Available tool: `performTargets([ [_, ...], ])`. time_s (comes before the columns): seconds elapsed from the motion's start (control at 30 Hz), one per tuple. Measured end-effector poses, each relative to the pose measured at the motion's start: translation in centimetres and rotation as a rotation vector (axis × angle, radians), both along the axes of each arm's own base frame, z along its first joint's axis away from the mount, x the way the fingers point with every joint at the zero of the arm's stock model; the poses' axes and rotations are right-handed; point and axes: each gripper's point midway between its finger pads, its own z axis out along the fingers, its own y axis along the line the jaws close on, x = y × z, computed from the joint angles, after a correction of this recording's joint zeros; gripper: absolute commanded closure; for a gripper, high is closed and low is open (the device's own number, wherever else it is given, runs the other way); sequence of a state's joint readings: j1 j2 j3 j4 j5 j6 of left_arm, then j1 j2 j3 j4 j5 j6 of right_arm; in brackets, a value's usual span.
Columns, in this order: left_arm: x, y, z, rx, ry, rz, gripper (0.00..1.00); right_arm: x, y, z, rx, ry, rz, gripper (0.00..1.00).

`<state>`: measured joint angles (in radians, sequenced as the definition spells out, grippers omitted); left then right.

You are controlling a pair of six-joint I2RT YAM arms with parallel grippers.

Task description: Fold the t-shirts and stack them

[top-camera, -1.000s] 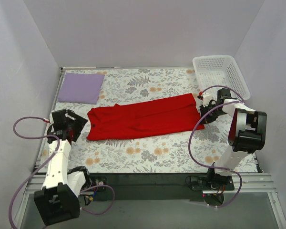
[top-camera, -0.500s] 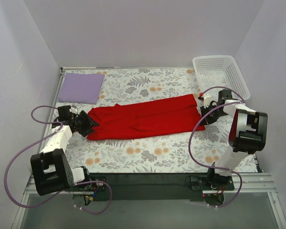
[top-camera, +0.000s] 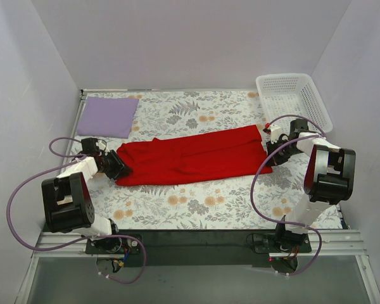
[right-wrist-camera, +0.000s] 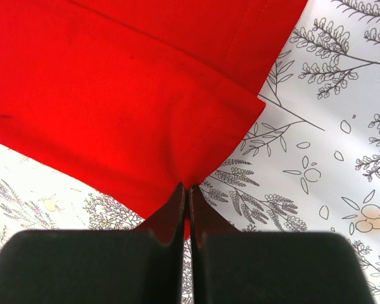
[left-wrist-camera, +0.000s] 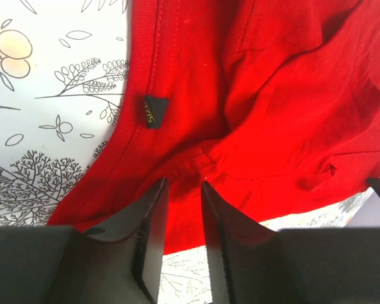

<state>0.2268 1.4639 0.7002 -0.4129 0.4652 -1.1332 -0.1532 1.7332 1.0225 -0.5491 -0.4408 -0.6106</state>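
Note:
The red t-shirt (top-camera: 187,157) lies folded lengthwise into a long band across the middle of the floral table. My left gripper (top-camera: 118,167) is open at the shirt's left end, its jaws astride the collar edge (left-wrist-camera: 183,183) near the size tag (left-wrist-camera: 154,111). My right gripper (top-camera: 270,152) is shut on the shirt's right hem corner (right-wrist-camera: 187,180), pinching the red cloth low on the table. The lavender t-shirt (top-camera: 107,116) lies as a flat folded rectangle at the back left.
A white mesh basket (top-camera: 293,100) stands at the back right, just behind my right arm. The left wall runs close to my left arm. Floral tablecloth (top-camera: 196,202) shows in front of the shirt.
My left arm has swung down and in from the left edge, bringing its gripper onto the shirt's left end. The right gripper and the shirt have hardly moved.

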Motion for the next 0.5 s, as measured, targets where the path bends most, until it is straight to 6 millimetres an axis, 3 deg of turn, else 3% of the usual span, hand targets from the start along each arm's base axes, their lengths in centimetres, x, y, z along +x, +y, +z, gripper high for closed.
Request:
performTargets([
  [0.1, 0.0, 0.0, -0.3, 0.002, 0.007, -0.002, 0.76, 0.0, 0.0, 0.0, 0.000, 0.000, 0.000, 0.99],
  [0.27, -0.4, 0.8, -1.1, 0.050, 0.040, 0.017, 0.87, 0.0, -0.1, 0.0, 0.000, 0.001, -0.002, 0.99],
  [0.5, -0.8, 2.4, -1.2, 0.145, 0.051, 0.078, 0.88, -0.1, -0.4, -0.1, 0.002, 0.006, -0.017, 0.99],
])
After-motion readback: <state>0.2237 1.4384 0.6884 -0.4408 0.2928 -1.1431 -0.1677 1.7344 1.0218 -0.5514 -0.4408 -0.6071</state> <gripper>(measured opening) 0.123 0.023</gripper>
